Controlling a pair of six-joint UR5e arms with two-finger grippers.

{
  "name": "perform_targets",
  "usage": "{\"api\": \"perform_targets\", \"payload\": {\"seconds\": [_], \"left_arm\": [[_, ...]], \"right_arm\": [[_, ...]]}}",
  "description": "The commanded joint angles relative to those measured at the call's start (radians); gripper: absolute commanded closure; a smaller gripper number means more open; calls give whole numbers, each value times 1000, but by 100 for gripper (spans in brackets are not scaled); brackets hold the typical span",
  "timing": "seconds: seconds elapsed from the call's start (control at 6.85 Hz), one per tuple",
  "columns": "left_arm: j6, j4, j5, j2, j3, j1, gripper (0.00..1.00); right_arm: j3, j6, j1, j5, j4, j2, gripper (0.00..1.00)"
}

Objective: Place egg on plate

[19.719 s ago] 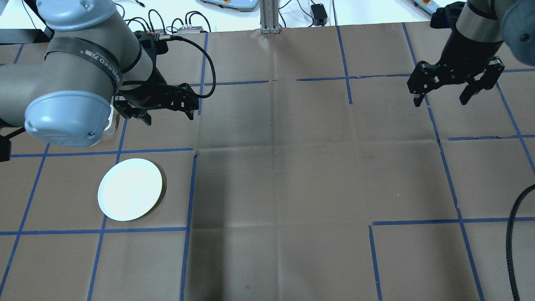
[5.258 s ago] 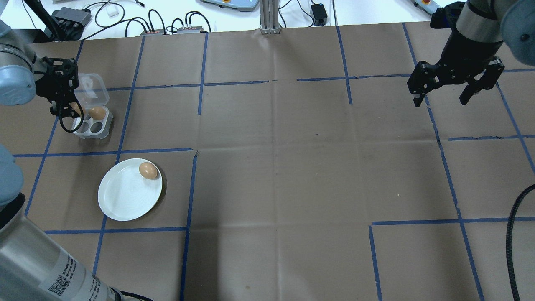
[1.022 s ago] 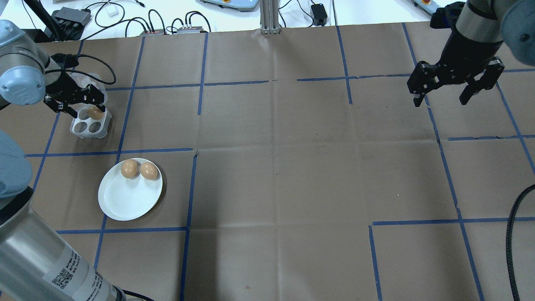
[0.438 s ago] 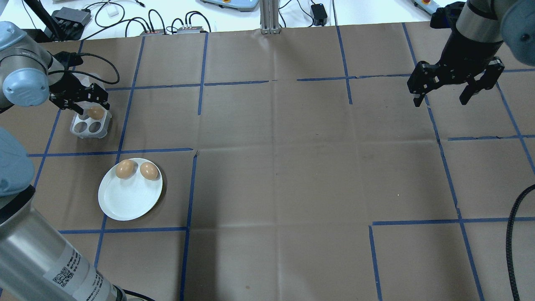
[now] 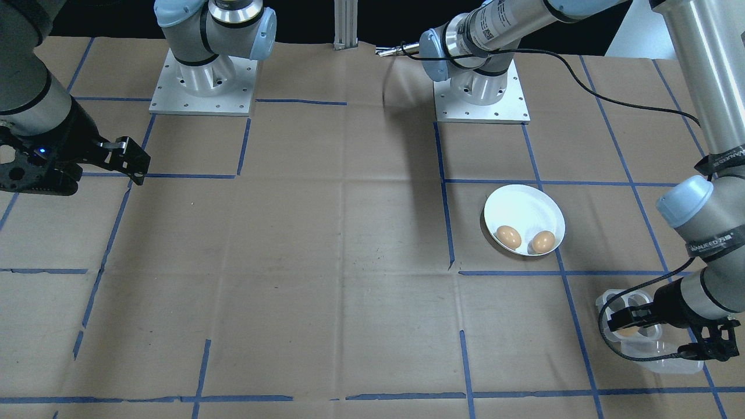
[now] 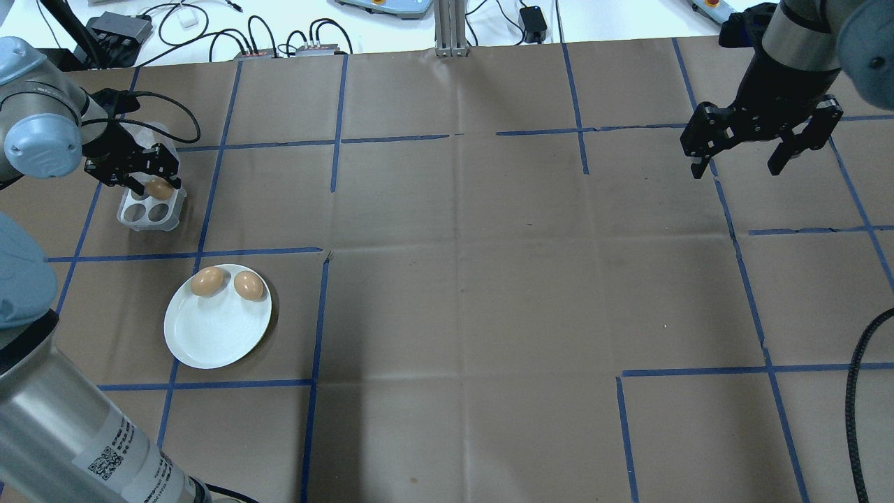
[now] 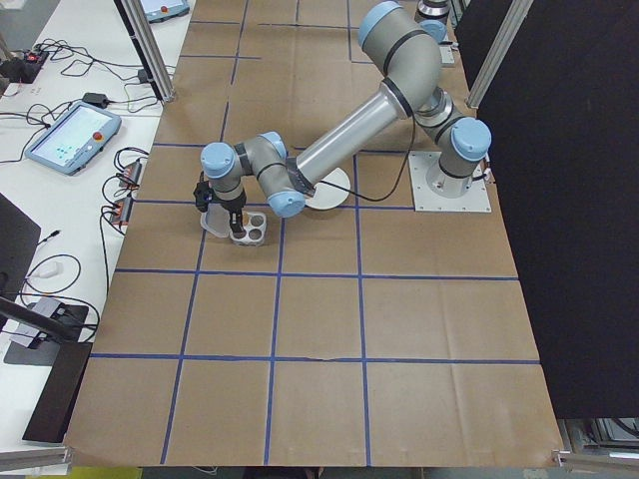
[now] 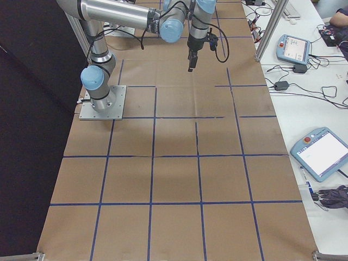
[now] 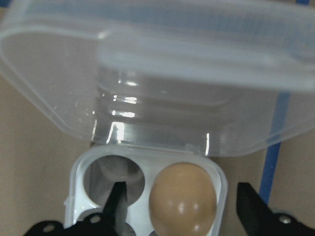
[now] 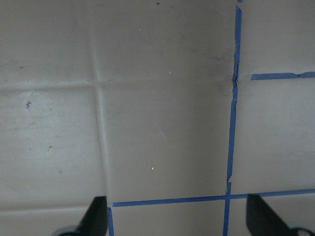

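Fingers (image 9: 120, 201) of the left gripper (image 9: 182, 209) are held apart astride the carton's (image 9: 147, 169) egg (image 9: 182, 204); the right gripper's (image 6: 744, 164) are spread; "HANHEED" is printed on an arm band (image 5: 710, 240).

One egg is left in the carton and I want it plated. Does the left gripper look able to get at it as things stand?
Probably yes: the left gripper is open with a finger either side of the egg, and the carton lid is folded back, leaving it uncovered.

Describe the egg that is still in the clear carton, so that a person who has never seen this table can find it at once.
Start from the white plate near the robot's left side; just beyond it stands a small clear four-cup carton with its lid open. The egg sits in one cup on the lid side, between the fingers of the open left tool. Unlike the two eggs on the plate, it is alone in the carton; the visible cups beside it are empty.
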Motion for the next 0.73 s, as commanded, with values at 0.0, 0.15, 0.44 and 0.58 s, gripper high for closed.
{"api": "perform_targets", "payload": {"seconds": [0.0,0.15,0.44,0.58], "left_arm": [[0,-24,3,4,1,0,65],[0,-34,3,4,1,0,77],[0,-52,0,25,9,0,86],[2,-60,0,49,6,1,87]], "right_arm": [[0,0,0,0,0,0,0],[0,0,0,0,0,0,0],[0,0,0,0,0,0,0],[0,0,0,0,0,0,0]]}}
